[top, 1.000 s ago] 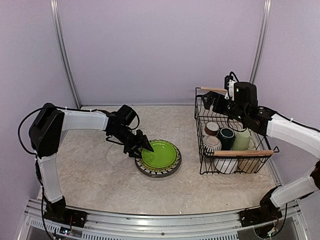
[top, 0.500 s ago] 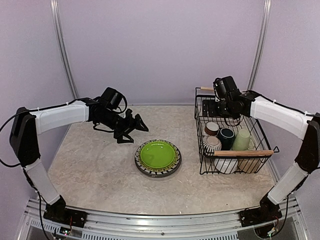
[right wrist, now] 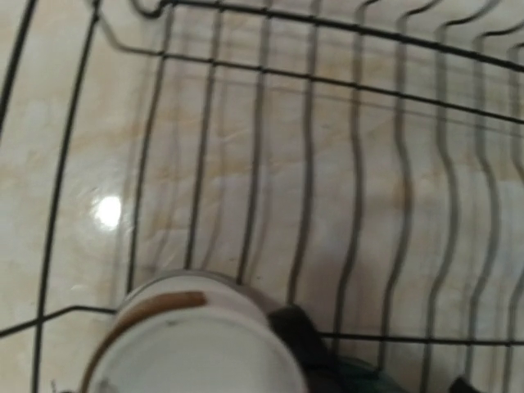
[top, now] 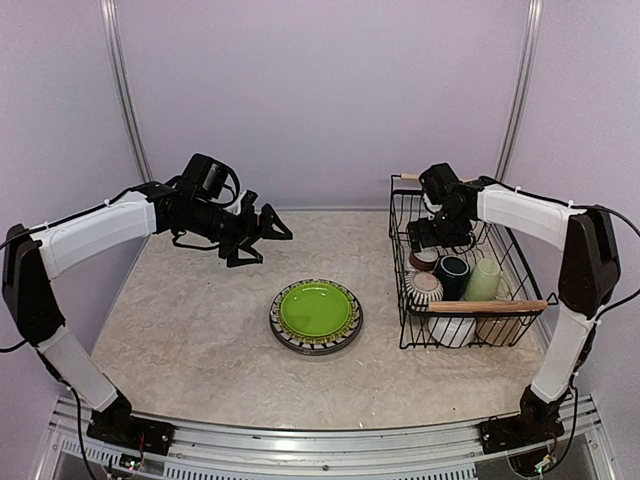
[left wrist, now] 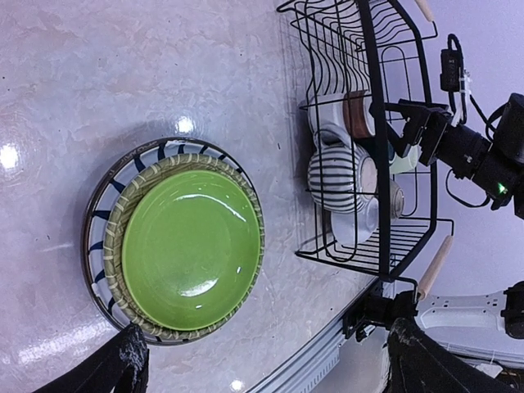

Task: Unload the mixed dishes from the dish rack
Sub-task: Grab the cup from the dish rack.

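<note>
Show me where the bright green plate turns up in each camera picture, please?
Top external: the green plate is mid-picture, topping a plate stack, left of the dish rack.
Left wrist: the green plate is at lower left, on the same stack.
Right wrist: not in it; only rack wires and a brown-rimmed mug.
Shared landmark: the black wire dish rack appears in all three.

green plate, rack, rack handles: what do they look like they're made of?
Green plate: probably glazed ceramic; glossy, with sharp light reflections. Rack: thin black wire, likely coated metal with a dull finish. Handles: pale rods, wood by their colour; the grain is too small to confirm.
</note>
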Motion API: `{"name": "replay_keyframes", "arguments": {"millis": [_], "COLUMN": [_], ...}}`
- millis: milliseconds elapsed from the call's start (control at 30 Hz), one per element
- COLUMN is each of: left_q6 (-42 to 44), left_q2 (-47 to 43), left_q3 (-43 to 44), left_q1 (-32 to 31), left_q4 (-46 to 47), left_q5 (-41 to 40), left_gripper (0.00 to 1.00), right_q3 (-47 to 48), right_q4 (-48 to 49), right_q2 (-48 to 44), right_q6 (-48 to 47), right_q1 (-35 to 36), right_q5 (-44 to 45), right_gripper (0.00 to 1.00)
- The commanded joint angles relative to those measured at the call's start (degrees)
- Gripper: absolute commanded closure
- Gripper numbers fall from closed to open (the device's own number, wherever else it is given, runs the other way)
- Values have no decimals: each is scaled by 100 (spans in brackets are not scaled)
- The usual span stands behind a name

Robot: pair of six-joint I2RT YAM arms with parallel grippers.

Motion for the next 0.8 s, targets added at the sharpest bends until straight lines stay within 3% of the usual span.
{"name": "replay_keyframes", "arguments": {"millis": [0, 233, 433, 767], "left_q6": [40, -79, -216, -221], "left_q2": [-66, 202, 378, 409], "left_q3": [100, 98, 64, 56], "left_q1": [22, 119, 220, 245], "left_q4": [-47, -2, 93, 120], "left_q5": [173, 472, 765, 815], "left_gripper": [3, 3, 4, 3], "right_q3": [319, 685, 623, 539], "right_q4": [-31, -382, -307, -217], "right_q2": [363, 922, 1024, 659], "right_q6": [-430, -511, -532, -465], "right_q1": [-53, -193, -212, -212], "right_q5": [-698, -684, -808, -1107], "right_gripper": [4, 13, 14, 50]}}
